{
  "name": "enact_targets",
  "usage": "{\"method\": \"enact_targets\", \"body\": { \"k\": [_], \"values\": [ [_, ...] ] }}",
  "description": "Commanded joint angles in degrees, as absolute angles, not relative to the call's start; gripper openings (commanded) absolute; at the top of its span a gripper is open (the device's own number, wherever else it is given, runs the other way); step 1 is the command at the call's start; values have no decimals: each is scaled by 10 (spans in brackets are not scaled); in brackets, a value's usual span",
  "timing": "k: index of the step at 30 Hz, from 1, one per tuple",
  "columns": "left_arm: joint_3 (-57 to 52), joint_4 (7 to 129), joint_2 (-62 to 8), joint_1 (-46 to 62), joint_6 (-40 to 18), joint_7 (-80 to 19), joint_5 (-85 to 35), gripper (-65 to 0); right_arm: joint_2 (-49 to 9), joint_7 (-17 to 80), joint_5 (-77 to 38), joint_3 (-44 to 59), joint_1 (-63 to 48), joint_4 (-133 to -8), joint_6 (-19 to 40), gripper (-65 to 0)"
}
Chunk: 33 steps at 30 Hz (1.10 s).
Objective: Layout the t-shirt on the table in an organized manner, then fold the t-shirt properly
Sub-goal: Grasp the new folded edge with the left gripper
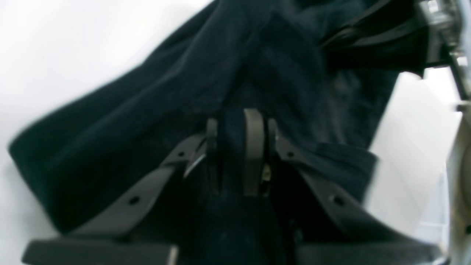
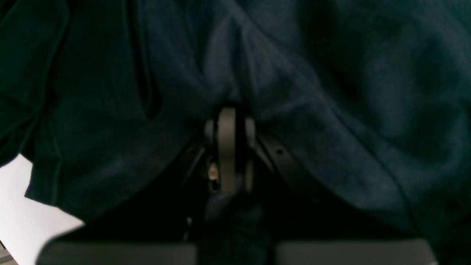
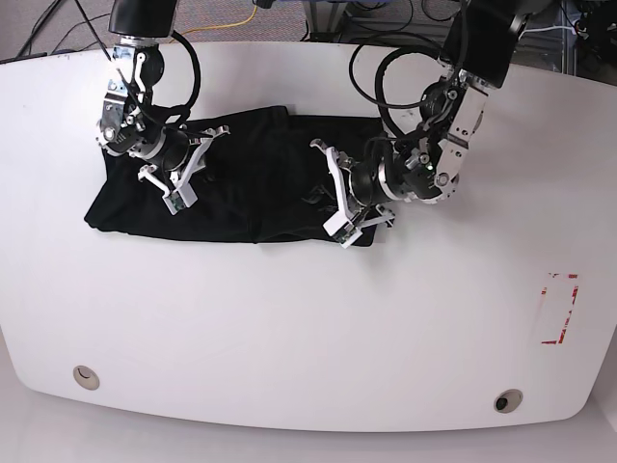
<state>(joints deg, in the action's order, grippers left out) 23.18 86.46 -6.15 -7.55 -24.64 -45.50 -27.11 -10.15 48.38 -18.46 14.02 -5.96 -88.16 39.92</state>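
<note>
Behind the pincers, past the table's point(image 3: 289, 318) far edge, a grey floor point(image 3: 58, 24) shows, strewn with loose cables: a yellow cable point(image 3: 231, 21) curling near the middle, black cables point(image 3: 386, 19) bunched further along. Bright, even light from above, soft glare, hardly a shadow. No walls or windows visible.

Black arms, looped cables, white-framed left claw point(image 3: 339, 198).
</note>
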Motion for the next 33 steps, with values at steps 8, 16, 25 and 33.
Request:
{"method": "enact_targets", "body": {
  "k": [8, 16, 25, 33],
  "values": [
    [311, 713, -42, -158, -249, -443, -279, -576, -106, 514, -168, 142, -65, -882, 400, -618],
    [320, 717, -33, -161, -249, -444, -282, -576, -106, 514, -168, 141, -65, -882, 400, -618],
    [258, 916, -52, -116, -249, -481, -283, -575, -105, 514, -169, 140, -64, -882, 400, -620],
    [213, 935, -74, -97, -249, -513, -282, -575, -105, 514, -169, 140, -63, -882, 400, -620]
  ]
}}
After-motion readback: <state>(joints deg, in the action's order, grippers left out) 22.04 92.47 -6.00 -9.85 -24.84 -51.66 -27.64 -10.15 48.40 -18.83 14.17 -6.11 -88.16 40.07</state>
